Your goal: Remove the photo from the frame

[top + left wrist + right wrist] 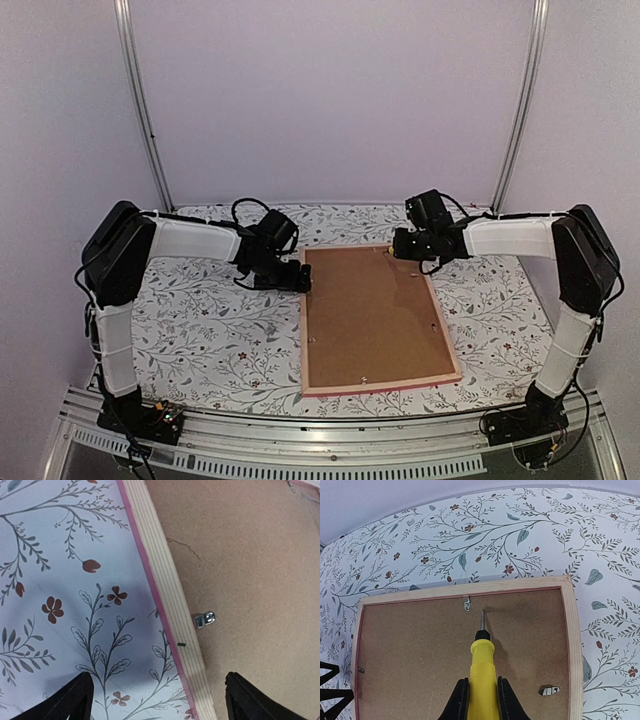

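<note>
We have the right claw [482,697] clamped on the screwdriver [482,662], its tip just beside the clip [466,603] on the frame [572,645] rail nearest the table [520,530] far edge; our left claw [155,700] stands apart.

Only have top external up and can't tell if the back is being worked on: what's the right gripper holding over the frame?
Observer: In the right wrist view, the right gripper is shut on a yellow-handled screwdriver. Its tip is just beside a metal tab at the frame rail.
Operator: Left gripper gripping anything?
Observer: No. The left gripper is open and straddles the frame's left rail, with one finger over the tablecloth and the other over the backing board.
Operator: Any fastener on that side?
Observer: One small silver clip sits on the board against that rail, ahead of the fingers.
</note>
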